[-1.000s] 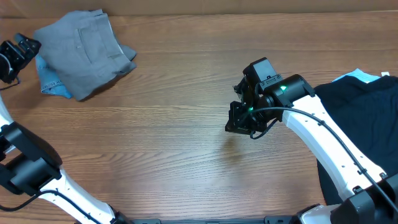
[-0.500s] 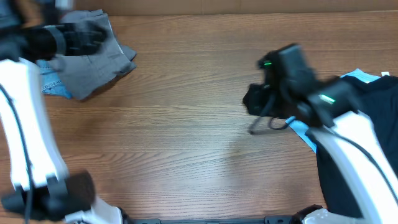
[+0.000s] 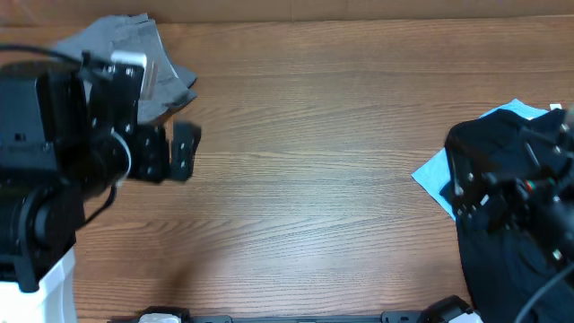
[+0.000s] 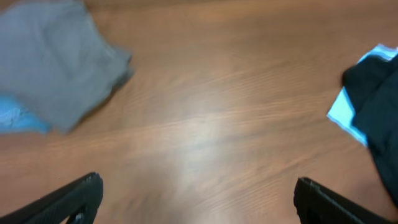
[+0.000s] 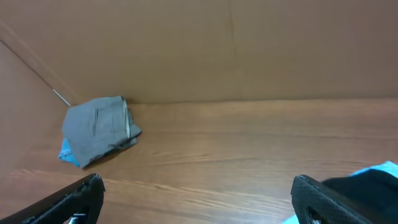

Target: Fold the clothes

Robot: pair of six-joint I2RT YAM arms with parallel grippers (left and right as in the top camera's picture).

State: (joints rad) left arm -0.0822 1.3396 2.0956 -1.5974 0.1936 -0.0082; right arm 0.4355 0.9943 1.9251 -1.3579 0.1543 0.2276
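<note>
The grey clothes [image 3: 163,63] lie folded at the table's far left corner, over a light blue piece [image 4: 15,118]. My raised left arm partly covers them in the overhead view. A black garment [image 3: 529,269] lies at the right edge on a light blue one [image 3: 435,179]. My left gripper [image 4: 199,199] hangs high over bare wood, open and empty, with the grey clothes [image 4: 56,62] ahead to its left. My right gripper [image 5: 199,199] is open and empty too. It looks across the table at the grey clothes [image 5: 96,130], with the black garment [image 5: 367,183] at its right fingertip.
A brown cardboard wall [image 5: 249,50] runs along the table's far edge. Bare wooden tabletop [image 3: 314,179] stretches between the two piles. My right arm [image 3: 502,179] sits over the black garment, blurred against it.
The right gripper has opened and drawn back right from mid-table to above the black garment. The left arm has swung up from the far left edge and now looms over the table's left side.
</note>
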